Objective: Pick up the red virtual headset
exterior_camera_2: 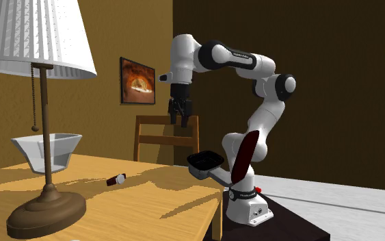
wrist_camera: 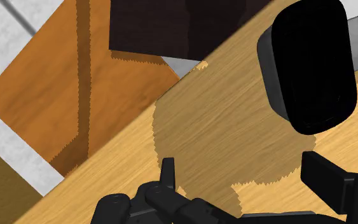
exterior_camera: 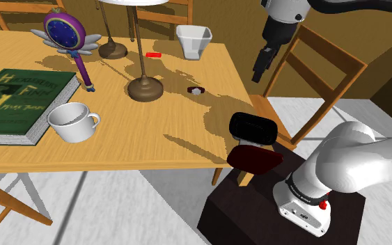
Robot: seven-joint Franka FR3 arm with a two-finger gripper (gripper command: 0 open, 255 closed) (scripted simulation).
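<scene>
The pincer [exterior_camera: 259,74] hangs high above the counter's [exterior_camera: 152,132] edge, its fingers apart and clasping nothing. The headset [exterior_camera: 253,129], black-fronted with a dark red strap, sits at the counter corner nearest the stand [exterior_camera: 250,212], well below the pincer.

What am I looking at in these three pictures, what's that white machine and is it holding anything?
It is a white robot arm on a dark box, in a simulator. One picture looks down from beside the box, one faces the arm over the table, one comes from a camera on the hand. On the wooden table sit a green book, a white mug, a lamp and, at the corner by the arm, a headset with black visor and dark red strap. The black gripper hangs open above that corner, holding nothing.
</scene>
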